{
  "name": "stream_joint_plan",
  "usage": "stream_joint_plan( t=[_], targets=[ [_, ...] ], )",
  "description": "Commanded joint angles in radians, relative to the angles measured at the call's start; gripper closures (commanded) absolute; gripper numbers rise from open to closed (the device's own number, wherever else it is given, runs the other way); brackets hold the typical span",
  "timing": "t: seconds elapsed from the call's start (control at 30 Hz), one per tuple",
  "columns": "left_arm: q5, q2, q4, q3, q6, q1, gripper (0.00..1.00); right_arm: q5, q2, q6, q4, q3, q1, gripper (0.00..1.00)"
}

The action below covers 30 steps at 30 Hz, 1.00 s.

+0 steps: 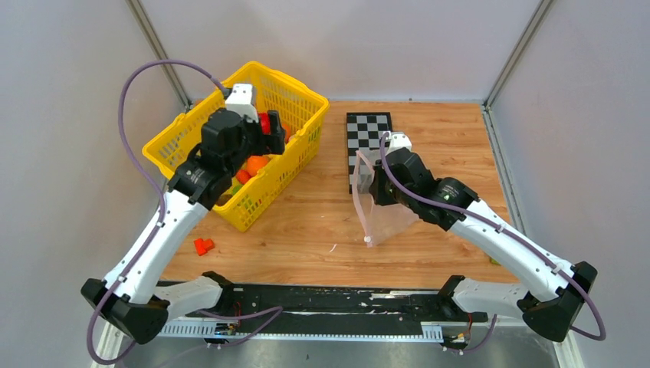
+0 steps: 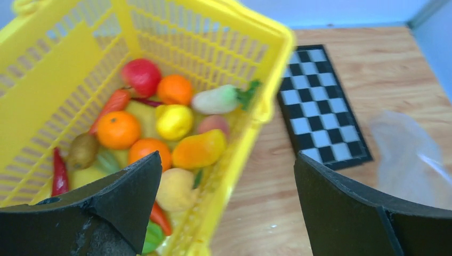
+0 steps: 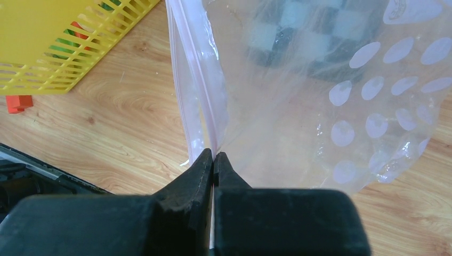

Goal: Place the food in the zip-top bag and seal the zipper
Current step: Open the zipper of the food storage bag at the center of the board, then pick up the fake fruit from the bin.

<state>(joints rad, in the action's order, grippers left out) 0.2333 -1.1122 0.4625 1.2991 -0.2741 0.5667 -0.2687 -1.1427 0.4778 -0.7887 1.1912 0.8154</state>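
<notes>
The food lies in the yellow basket (image 1: 253, 205): an orange (image 2: 118, 129), a yellow lemon (image 2: 173, 121), an orange-yellow mango (image 2: 198, 150), a pale radish (image 2: 216, 100) and several more pieces. My left gripper (image 2: 229, 213) is open and empty, with its jaws on either side of the basket's right rim; it shows over the basket in the top view (image 1: 270, 139). My right gripper (image 3: 214, 160) is shut on the zip-top bag (image 3: 320, 96) at its pinkish zipper (image 3: 200, 90). It holds the bag (image 1: 383, 218) upright above the table, and no food shows inside.
A black-and-white checkerboard (image 1: 368, 134) lies behind the bag, right of the basket. A small red piece (image 1: 203, 246) lies on the wooden table by the left arm. Grey walls close in the left, back and right sides.
</notes>
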Motion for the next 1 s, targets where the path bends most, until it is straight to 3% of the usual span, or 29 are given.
stream_joint_plan(
  t=[0.0, 0.17, 0.43, 0.77, 0.97],
  targets=[
    [-0.103, -0.066, 0.068, 0.026, 0.0, -0.193, 0.0, 0.019, 0.03, 0.001, 0.046, -0.004, -0.003, 1.0],
    [-0.266, -0.222, 0.144, 0.065, 0.009, -0.336, 0.0, 0.029, 0.039, -0.006, 0.046, -0.009, -0.003, 1.0],
    [-0.292, -0.43, 0.154, 0.04, 0.037, -0.376, 0.0, 0.035, 0.057, -0.011, 0.043, -0.018, -0.004, 1.0],
    [-0.289, -0.52, 0.089, -0.062, 0.023, -0.378, 0.01, 0.034, 0.072, -0.017, 0.04, -0.028, -0.004, 1.0],
    [-0.318, -0.548, 0.077, -0.108, 0.019, -0.378, 0.07, 0.034, 0.069, -0.018, 0.037, -0.028, -0.003, 1.0]
  ],
)
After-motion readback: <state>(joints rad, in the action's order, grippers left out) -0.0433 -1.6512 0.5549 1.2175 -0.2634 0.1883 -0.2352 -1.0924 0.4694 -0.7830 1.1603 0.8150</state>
